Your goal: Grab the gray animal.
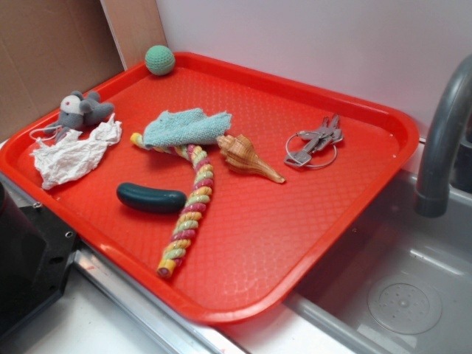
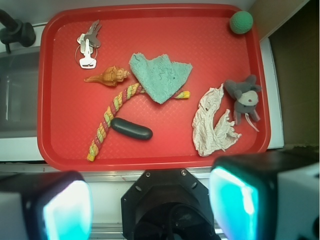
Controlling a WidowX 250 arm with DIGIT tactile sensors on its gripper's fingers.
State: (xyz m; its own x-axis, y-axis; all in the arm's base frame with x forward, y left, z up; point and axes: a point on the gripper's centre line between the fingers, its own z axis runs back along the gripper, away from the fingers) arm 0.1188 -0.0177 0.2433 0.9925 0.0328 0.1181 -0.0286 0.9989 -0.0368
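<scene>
While the exterior view holds steady, the gray animal point(image 1: 80, 113) lies at the red tray's point(image 1: 295, 251) left edge, touching the crumpled white tissue point(image 1: 74, 155). Over to the wrist view: the mouse sits near the tray's right edge, and the gripper point(image 2: 150, 205) hangs spread wide, gripping nothing.

Crumpled tissue point(image 2: 212, 122) touching gray animal point(image 2: 244, 97); tray rim point(image 2: 264, 107) close behind.
</scene>
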